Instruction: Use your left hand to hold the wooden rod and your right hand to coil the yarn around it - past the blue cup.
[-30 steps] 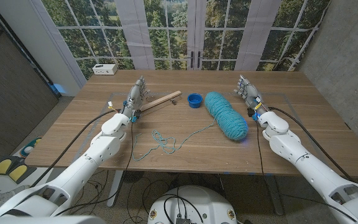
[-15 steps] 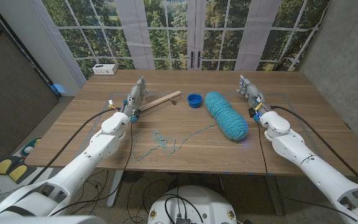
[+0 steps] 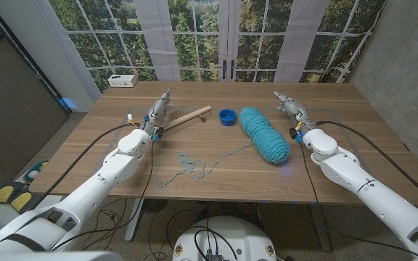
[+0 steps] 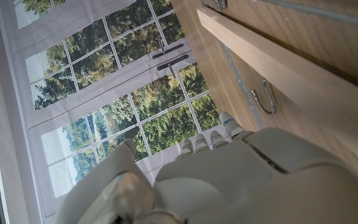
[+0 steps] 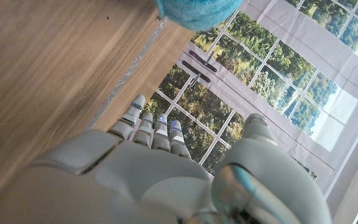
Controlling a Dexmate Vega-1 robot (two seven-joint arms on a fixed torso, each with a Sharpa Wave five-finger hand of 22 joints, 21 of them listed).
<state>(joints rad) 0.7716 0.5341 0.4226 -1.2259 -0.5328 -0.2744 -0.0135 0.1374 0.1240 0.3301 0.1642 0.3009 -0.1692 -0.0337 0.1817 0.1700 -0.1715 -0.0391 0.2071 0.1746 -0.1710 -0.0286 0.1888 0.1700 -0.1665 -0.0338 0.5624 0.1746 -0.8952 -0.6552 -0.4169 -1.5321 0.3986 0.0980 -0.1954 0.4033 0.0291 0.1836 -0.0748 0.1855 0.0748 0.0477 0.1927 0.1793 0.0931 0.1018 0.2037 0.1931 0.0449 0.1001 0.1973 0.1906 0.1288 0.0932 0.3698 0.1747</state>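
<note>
Starting the approach step, you have both hands empty with fingers spread, left hand [image 3: 158,111] just beside the wooden rod [image 3: 186,117] on the desk [image 3: 354,145], right hand [image 3: 289,107] beside the yarn [image 3: 264,133]; next, grip the rod.
</note>
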